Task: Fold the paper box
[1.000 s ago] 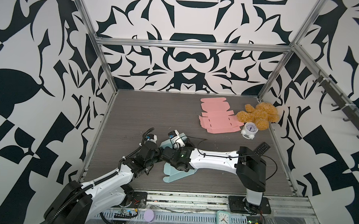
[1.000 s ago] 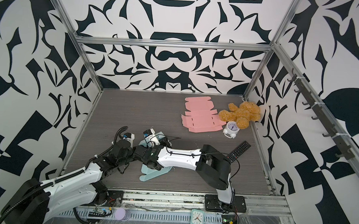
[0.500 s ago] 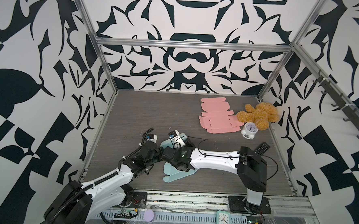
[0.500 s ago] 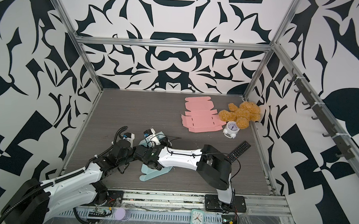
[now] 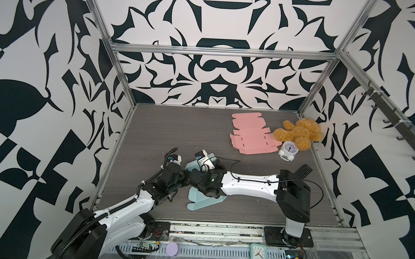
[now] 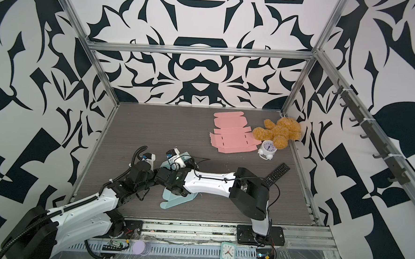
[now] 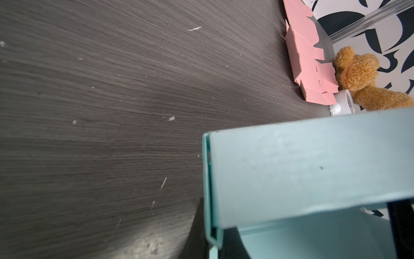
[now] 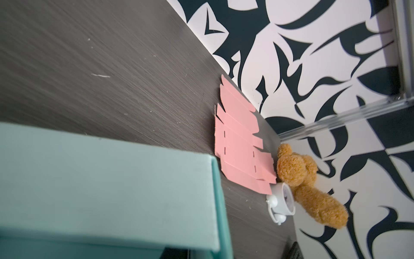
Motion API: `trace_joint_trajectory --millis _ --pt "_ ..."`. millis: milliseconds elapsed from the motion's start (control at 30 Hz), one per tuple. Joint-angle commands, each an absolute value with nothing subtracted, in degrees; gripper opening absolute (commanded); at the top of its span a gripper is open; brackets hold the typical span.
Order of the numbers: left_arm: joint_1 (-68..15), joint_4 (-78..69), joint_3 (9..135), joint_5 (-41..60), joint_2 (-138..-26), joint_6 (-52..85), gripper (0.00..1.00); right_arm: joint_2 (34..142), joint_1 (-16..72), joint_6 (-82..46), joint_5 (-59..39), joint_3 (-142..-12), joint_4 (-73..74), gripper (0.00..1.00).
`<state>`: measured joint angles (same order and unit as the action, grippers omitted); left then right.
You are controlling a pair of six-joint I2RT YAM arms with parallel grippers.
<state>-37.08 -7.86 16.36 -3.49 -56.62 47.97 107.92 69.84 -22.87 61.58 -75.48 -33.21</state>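
Crowding over the teal paper box (image 5: 199, 203), both arms meet low at the front middle of the dark wood-grain table (image 5: 165, 132). The box is part folded: one long wall stands raised between the two wrists, while a flat flap lies on the table toward the front edge, as both top views show.

The left gripper (image 5: 185, 173) is closed. In the left wrist view the end of the doubled wall (image 7: 302, 168) runs down between dark fingers (image 7: 197, 228), so it seems to be pinching that wall, though the contact sits at the very edge of the frame.

The right gripper (image 5: 215, 165) reaches in from the right side at the far end of the same wall. Its wrist view is partly filled by the teal panel (image 8: 112, 179), and its jaws stand slightly open, but I cannot tell whether they have hold of the card.

Well apart, at the back right, a flat pink box blank (image 5: 252, 137) lies unfolded, touching a brown teddy bear (image 5: 299, 132). A small white alarm clock (image 5: 288, 150) lies just beside both, and a black remote control (image 5: 303, 171) rests nearer the right arm.
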Motion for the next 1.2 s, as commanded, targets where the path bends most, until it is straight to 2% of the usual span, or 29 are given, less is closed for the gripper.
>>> trace_joint_trajectory --millis 0,300,600,733,900,1167 --pt "-37.3 -9.2 16.2 -3.3 -55.7 47.5 0.00 105.1 70.4 -21.5 61.3 -74.5 -33.8 0.24" --pt "-37.3 -8.6 16.2 -4.4 -55.8 46.9 0.00 99.2 72.0 -21.4 57.2 -72.0 -30.8 0.45" --pt "-37.3 -5.9 17.7 -4.9 -56.0 40.1 0.00 80.8 71.0 -23.4 39.6 -65.6 -26.8 0.74" --pt "-37.3 -6.4 18.4 -3.6 -57.1 35.3 0.00 71.9 63.1 -25.6 22.6 -58.8 -21.4 0.76" --pt "-38.0 -8.9 18.9 -1.8 -59.5 29.3 0.00 69.2 54.4 -27.6 8.0 -53.4 -16.0 0.77" --pt "-42.8 -10.7 21.4 -5.4 -63.7 24.4 0.00 73.5 50.7 -27.9 -1.1 -51.2 -8.9 0.79"
